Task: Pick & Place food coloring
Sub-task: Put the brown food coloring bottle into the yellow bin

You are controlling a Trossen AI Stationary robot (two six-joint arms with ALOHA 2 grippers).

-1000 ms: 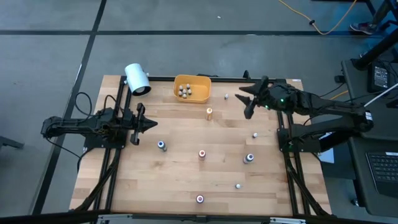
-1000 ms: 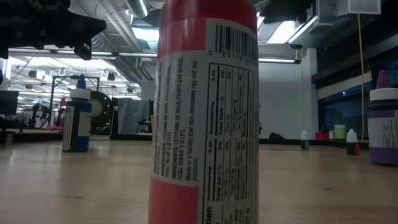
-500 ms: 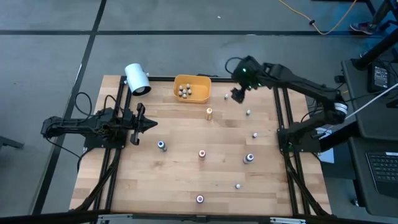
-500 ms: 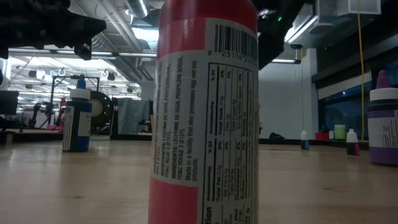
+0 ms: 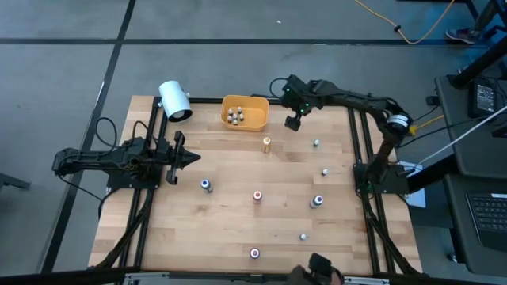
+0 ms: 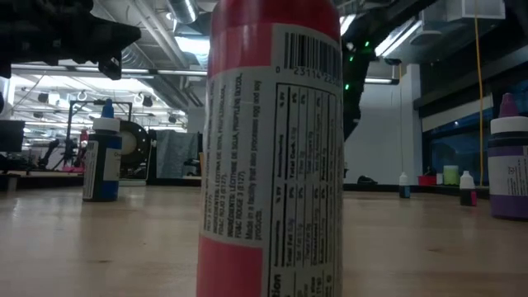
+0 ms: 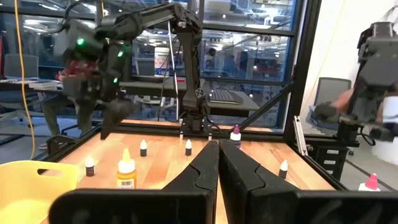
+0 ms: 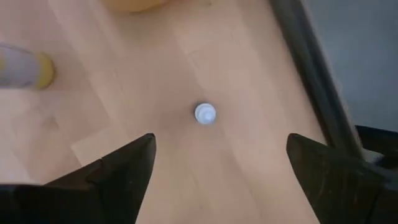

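1. Closest in, a red-capped bottle (image 5: 254,253) stands upright by the near edge of the table (image 5: 198,229). It is so close to the low camera that its label fills that view.
2. Toward the middle, more of the food coloring stands scattered and well apart. A blue-capped bottle (image 5: 205,185) is toward the left edge and a red-capped one (image 5: 257,195) is near the centre.
3. The left gripper (image 5: 186,158) waits at the left edge with its fingers pressed together, holding nothing.
4. Farther back, an orange bottle (image 5: 267,143) stands just in front of the yellow bin (image 5: 255,101). The bin sits at the far edge and already holds several bottles (image 5: 235,117).
5. Farthest back, the right gripper (image 5: 293,122) hangs just right of the bin, its jaws spread wide and empty.
6. In its wrist view a white-capped bottle (image 8: 205,113) stands upright on the wood. It is centred between the two fingers (image 8: 124,168) but not yet touched.
7. The step in hand looks like the descent onto this bottle.
   - Come straight down and keep the cap centred.
   - Have both fingers meet the body together, below the cap. So small a bottle will likely tip if one finger arrives first.
   - Keep clear of the dark rail (image 8: 305,62) close beside it.
   - Lift above the bin wall before crossing, then release low over the bin.
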